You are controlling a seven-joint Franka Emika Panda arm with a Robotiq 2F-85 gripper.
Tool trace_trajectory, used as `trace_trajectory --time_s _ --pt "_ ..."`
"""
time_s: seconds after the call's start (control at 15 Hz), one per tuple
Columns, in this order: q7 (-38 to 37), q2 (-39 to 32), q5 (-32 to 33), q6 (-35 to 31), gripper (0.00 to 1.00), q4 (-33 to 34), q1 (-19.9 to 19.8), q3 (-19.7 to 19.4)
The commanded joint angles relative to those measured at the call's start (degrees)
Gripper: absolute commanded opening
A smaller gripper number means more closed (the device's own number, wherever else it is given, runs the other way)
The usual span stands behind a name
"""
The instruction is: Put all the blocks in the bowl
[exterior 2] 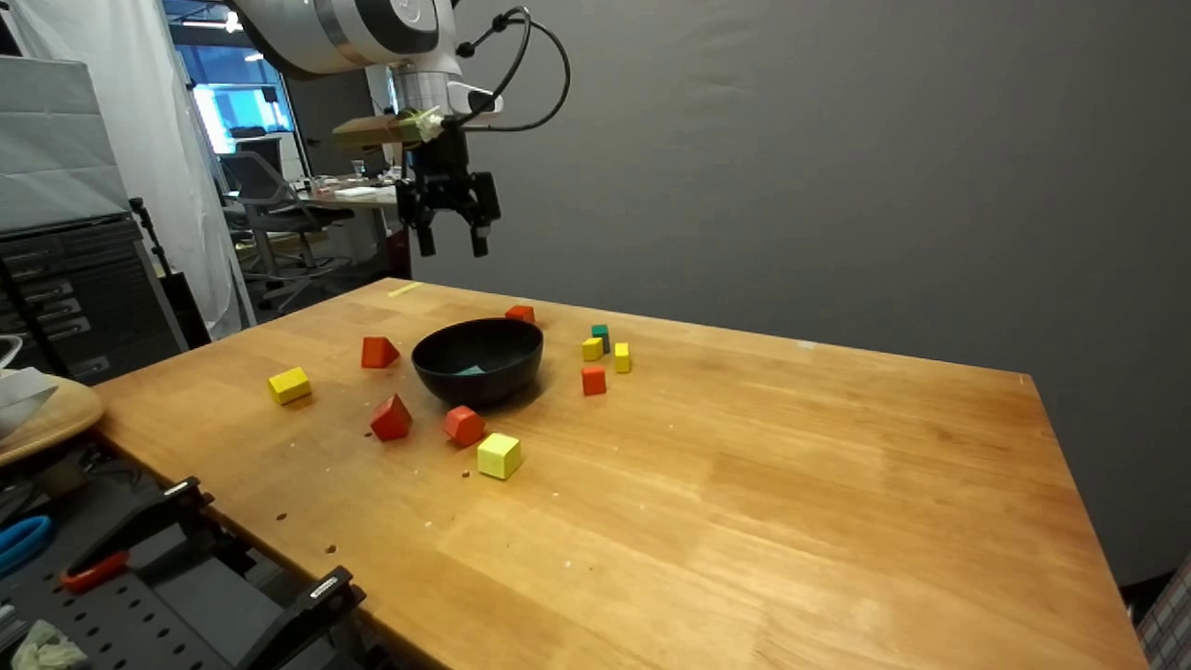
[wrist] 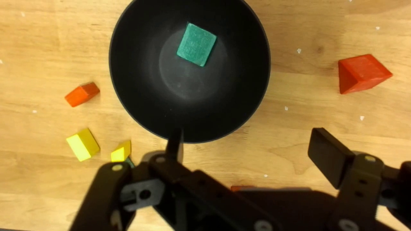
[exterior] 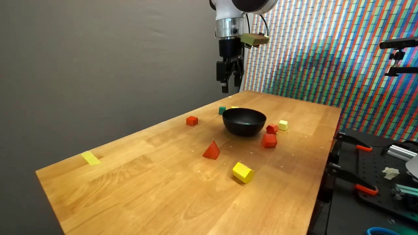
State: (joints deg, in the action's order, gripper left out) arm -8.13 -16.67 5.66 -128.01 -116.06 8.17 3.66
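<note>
Blocks (exterior 2: pixel 500 456) lie on the worktop (exterior 2: pixel 791 521), spread on all sides of the bowl (wrist: pixel 189 86); one green block (wrist: pixel 196 45) is inside it. The end effector (exterior 2: pixel 453 246) is released: fingers (wrist: pixel 330 157) spread apart, nothing held, positioned well above the worktop in both exterior views.

Governing relation: in the wrist view, a red block (wrist: pixel 241 188) shows as a thin strip at lower centre, below the gap between the fingers, the rest of it hidden by the end effector. The bowl fills the upper centre. By my judgement this red block is the shortest reach for the next pick. Its long axis cannot be read there.

Edges: in an exterior view, what I take to be the same red block (exterior: pixel 192 120) sits near frame centre, close to the long far edge of the worktop, with a gap between it and the bowl. Descend between edge and rim; keep both fingers outside the bowl wall.

Alternative picks: at left of the wrist view, an orange-red block (wrist: pixel 82 94) and a yellow block (wrist: pixel 83 144) stand apart from each other and from the bowl. A second yellow block (wrist: pixel 120 154) partly hides a second green block (exterior 2: pixel 601 335); a pick there may disturb its neighbour. At upper right, a red wedge (wrist: pixel 362 72) lies well apart from these and should give the fingers most room.
</note>
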Motion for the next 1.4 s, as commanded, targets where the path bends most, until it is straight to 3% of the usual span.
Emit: trace_trajectory --time_s 0.0,0.33,0.87,1.33 --pt "-2.97 -0.92 1.82 -2.51 1.00 0.33 0.40 -0.71" --pt "-4.17 -12.25 10.05 -6.74 1.00 11.71 2.22 -2.30" --pt "-1.29 -34.08 7.45 -2.81 1.00 36.39 3.26 -2.71" --pt "1.75 -46.24 3.60 5.00 1.00 54.85 2.73 -1.37"
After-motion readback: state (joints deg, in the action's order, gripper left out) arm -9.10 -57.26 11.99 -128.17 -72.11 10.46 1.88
